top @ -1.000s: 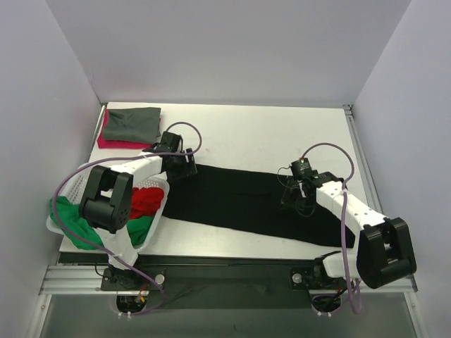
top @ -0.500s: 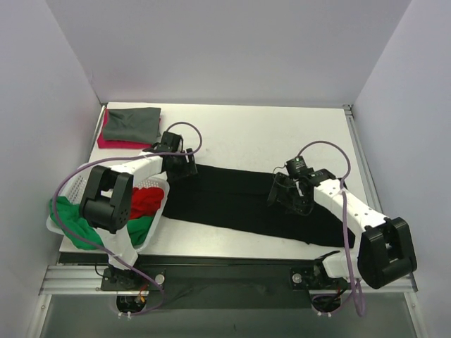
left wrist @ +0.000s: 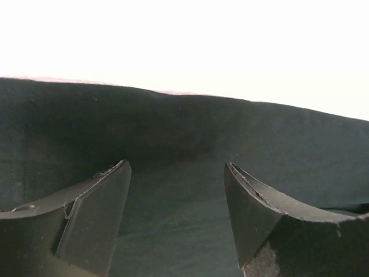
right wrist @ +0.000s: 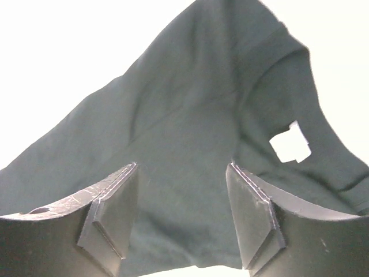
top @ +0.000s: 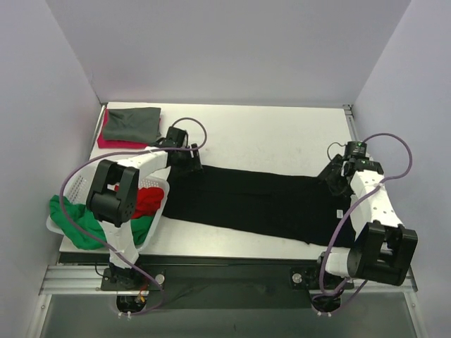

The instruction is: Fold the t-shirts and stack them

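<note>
**Black tee laid out long, both pincers released at its ends**

The white tabletop (top: 282,134) carries everything. The largest piece on it is the black tee (top: 246,204), stretched in a long band from the basket on the left almost to the right edge. It looks drawn out flat this way so that it can be folded cleanly, one arm at each end.

The white basket (top: 163,184) sits at the near left and serves as the supply. A green tee (top: 77,222) spills over its outer side and a red tee (top: 144,201) lies bunched within; both are unfolded. In the far left corner a grey-green tee (top: 134,123) lies folded on a pink-red tee (top: 106,141), which I take to be the finished stack, kept clear of the working area.

The left pincer (top: 184,160) is low at the band's far left corner and the right pincer (top: 335,176) at its far right corner. Both have their jaws apart and hold nothing.

The overhead view gives the whole layout but hides the jaws under the wrists. The left wrist view shows the gap between its fingers, with only flat black cloth and its far edge beyond. The right wrist view shows the cloth tapering away in soft folds, and a small white label (right wrist: 291,141) plainly, which from above is only a speck.
</note>
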{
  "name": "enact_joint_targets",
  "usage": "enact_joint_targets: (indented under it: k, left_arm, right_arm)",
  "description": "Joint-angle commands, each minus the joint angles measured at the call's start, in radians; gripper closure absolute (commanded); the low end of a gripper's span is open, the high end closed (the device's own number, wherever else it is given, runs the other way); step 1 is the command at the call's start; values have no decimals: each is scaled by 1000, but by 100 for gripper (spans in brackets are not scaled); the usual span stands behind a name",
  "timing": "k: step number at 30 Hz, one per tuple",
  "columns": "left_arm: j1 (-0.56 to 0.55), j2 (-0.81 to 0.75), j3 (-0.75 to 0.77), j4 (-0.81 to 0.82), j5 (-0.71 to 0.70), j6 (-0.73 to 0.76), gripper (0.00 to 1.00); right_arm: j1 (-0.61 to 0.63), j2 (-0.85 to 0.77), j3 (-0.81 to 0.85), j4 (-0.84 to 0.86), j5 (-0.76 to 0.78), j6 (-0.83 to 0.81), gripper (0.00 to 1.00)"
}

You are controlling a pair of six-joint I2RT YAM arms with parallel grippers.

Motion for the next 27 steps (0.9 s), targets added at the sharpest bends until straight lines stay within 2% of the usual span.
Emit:
enact_joint_targets:
  k: [1,11,22,27]
  left_arm:
    - [28,22,29,47,-14,-3,23]
    - [77,62,12,86,5,-23,23]
    - [88,100,44,84,23,-37,23]
    - [89,111,52,73,28,-37,23]
  right_arm:
    - [-73,63,51,14,39,-69,39]
    - [-185,266,158,135,7,-124,48]
    - [-205,412,195,231,-69,-138,52]
    - [-208,458,196,248,-69,-140,61]
